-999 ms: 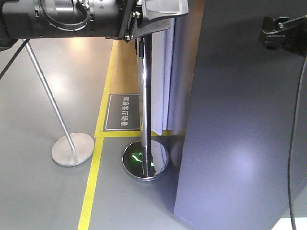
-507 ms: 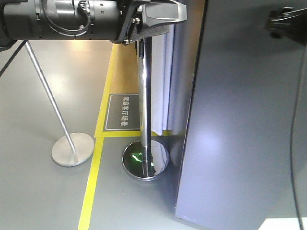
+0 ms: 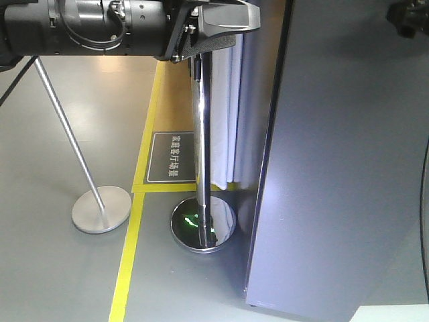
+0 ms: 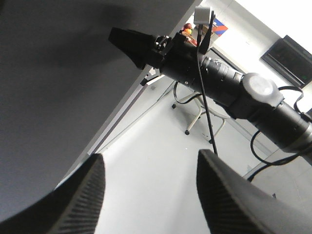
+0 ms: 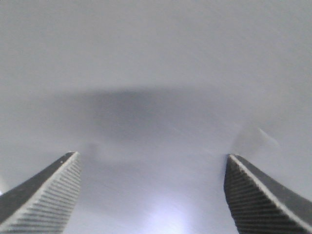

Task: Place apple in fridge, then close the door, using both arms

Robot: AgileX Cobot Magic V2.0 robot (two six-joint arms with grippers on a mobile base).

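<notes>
The door point(image 3: 342, 168) is a tall dark grey panel filling the right of the front view, its outer face toward the camera. My right gripper point(image 3: 409, 17) sits at that view's top right corner, against this face. Seen from its wrist, the right gripper point(image 5: 152, 155) is open, nothing between its fingers, the grey door point(image 5: 156, 73) close ahead. My left arm point(image 3: 100, 27) reaches across the top left. The left gripper point(image 4: 150, 155) is open and empty, looking at the right arm point(image 4: 219, 78) beside the door point(image 4: 53, 83). The apple and the fridge's inside are hidden.
A chrome pole point(image 3: 203, 134) with a round shiny base point(image 3: 203, 225) stands just left of the door's edge. A second, slanted pole point(image 3: 67, 134) has its base point(image 3: 102, 209) further left. A yellow floor line point(image 3: 131, 248) runs between them. White folds point(image 3: 231, 114) hang behind the pole.
The door's left edge has shifted to the right. My right gripper has moved right and up toward the corner of the front view. The left arm has hardly moved.
</notes>
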